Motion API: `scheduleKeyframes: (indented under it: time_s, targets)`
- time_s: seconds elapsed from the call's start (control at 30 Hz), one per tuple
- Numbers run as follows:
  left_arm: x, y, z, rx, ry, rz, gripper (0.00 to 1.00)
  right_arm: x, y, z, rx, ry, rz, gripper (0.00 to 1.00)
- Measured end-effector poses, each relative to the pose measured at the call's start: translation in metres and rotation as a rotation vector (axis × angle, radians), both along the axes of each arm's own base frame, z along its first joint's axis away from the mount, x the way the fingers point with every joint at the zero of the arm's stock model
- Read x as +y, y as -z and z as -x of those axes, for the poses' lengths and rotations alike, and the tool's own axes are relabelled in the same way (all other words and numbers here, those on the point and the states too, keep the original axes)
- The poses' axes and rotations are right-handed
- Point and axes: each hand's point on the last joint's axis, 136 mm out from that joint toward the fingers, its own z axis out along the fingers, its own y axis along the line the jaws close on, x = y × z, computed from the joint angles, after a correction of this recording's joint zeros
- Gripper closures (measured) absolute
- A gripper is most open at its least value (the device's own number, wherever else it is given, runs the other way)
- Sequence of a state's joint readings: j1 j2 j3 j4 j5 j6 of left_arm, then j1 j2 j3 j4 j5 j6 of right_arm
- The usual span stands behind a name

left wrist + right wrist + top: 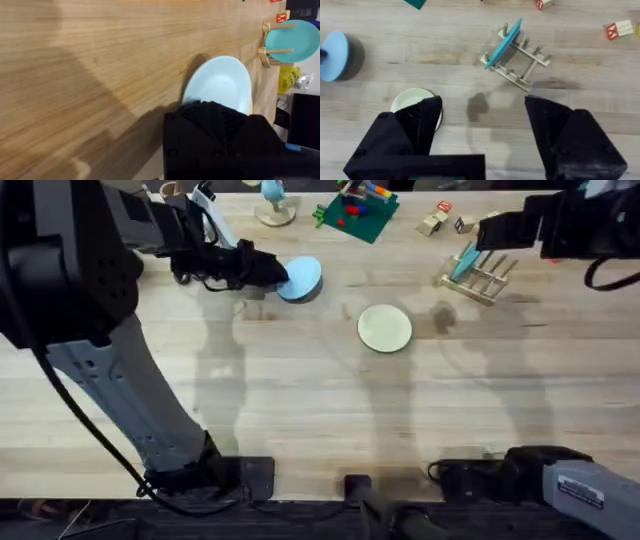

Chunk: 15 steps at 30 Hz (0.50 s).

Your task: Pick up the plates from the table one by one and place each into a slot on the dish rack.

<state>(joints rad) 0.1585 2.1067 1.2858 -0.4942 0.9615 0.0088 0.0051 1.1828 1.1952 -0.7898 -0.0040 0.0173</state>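
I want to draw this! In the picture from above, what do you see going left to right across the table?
Left hand holding the light blue plate → cream plate → dish rack with a teal plate in it.

Overhead looking down and forward, wrist cameras nearer the table (300, 400), all sharing the dish rack (478, 275)

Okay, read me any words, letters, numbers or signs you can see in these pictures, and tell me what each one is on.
"X", in red: on the small wooden toy block lying on the light wooden table; it also shows in the left wrist view.
Marks on the other wooden toy blocks: too small to read.
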Motion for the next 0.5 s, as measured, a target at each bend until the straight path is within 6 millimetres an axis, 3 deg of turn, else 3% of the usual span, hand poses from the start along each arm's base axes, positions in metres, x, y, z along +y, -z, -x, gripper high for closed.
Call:
scheduleKeyframes:
  time_s: [0.2, 0.5]
  targets:
    - [0.000, 0.000, 0.000, -0.009, 0.006, -0.003, 0.960, 0.027, -0.003, -0.005, -0.010, -0.080, -0.132, 0.005]
    - [0.000, 0.000, 0.000, -0.021, 0.015, -0.007, 0.960, 0.093, 0.022, -0.039, 0.028, -0.210, -0.264, 0.006]
